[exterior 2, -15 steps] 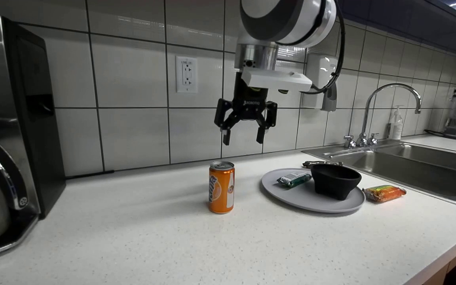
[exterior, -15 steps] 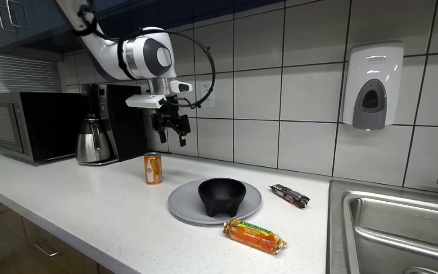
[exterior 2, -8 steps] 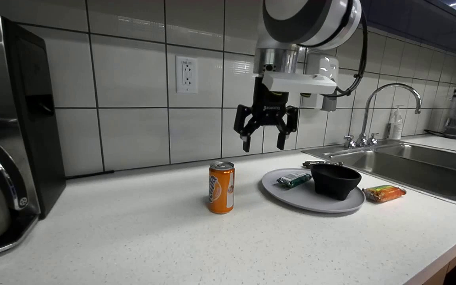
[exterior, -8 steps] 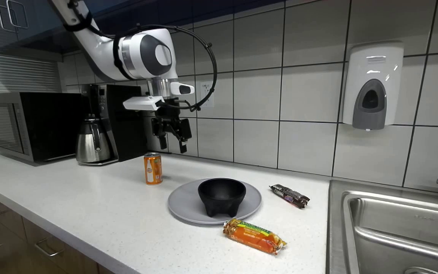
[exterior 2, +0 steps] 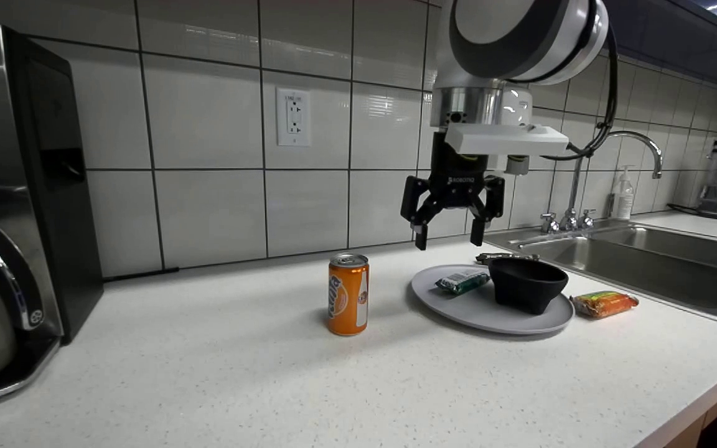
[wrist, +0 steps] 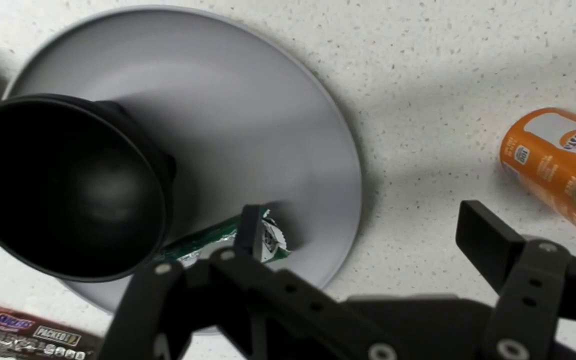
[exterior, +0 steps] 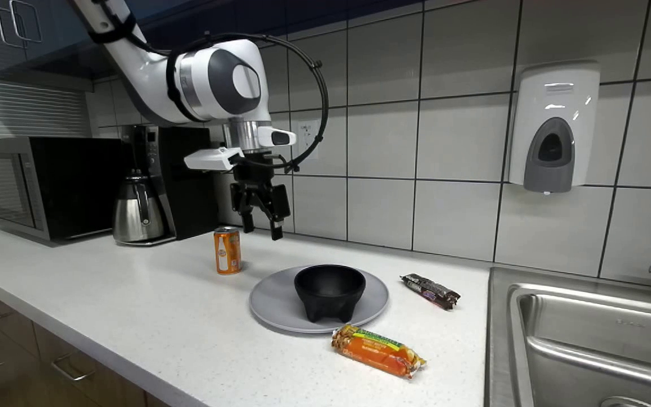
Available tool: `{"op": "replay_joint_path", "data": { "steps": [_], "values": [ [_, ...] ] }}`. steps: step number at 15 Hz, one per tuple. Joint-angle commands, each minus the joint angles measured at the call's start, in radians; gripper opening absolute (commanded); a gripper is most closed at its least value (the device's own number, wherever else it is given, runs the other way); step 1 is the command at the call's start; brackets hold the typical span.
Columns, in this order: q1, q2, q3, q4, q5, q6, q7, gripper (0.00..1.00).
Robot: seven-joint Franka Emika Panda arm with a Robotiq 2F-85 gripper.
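My gripper [exterior: 262, 227] is open and empty, pointing down above the counter. In an exterior view it [exterior 2: 449, 235] hangs over the back of the grey plate [exterior 2: 452, 306], right of the orange can [exterior 2: 348, 295]. On the plate are a black bowl [exterior 2: 526, 287] and a green-wrapped bar [exterior 2: 463, 282]; the bowl hides the bar in an exterior view. In the wrist view one finger covers part of the green bar [wrist: 208, 239]; the jaws [wrist: 360, 222] span the plate edge. The can [wrist: 558, 165] stands upright. A dark Snickers bar [wrist: 23, 332] and an orange-wrapped bar [exterior: 379, 351] lie beside the plate.
A steel sink [exterior: 506, 339] is set in the counter beyond the bars. A coffee maker [exterior: 176, 181] with steel carafe [exterior: 138, 212] and a microwave [exterior: 71, 186] stand at the opposite end. A tiled wall [exterior: 382, 209] with a soap dispenser [exterior: 554, 127] runs behind.
The gripper has moved down and toward the plate, away from above the can. It has stayed open. The can, plate, bowl and bars have not moved.
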Motion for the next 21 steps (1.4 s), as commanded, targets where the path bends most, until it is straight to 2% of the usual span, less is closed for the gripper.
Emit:
{"op": "replay_joint_path", "data": {
  "steps": [1,10,21],
  "values": [
    [-0.032,-0.05,-0.001,-0.065,-0.038,0.019,0.037,1.0],
    [-0.084,-0.044,-0.036,-0.092,-0.063,0.042,0.026,1.0],
    [-0.114,-0.005,-0.06,-0.089,-0.048,0.069,0.005,1.0]
  ]
}}
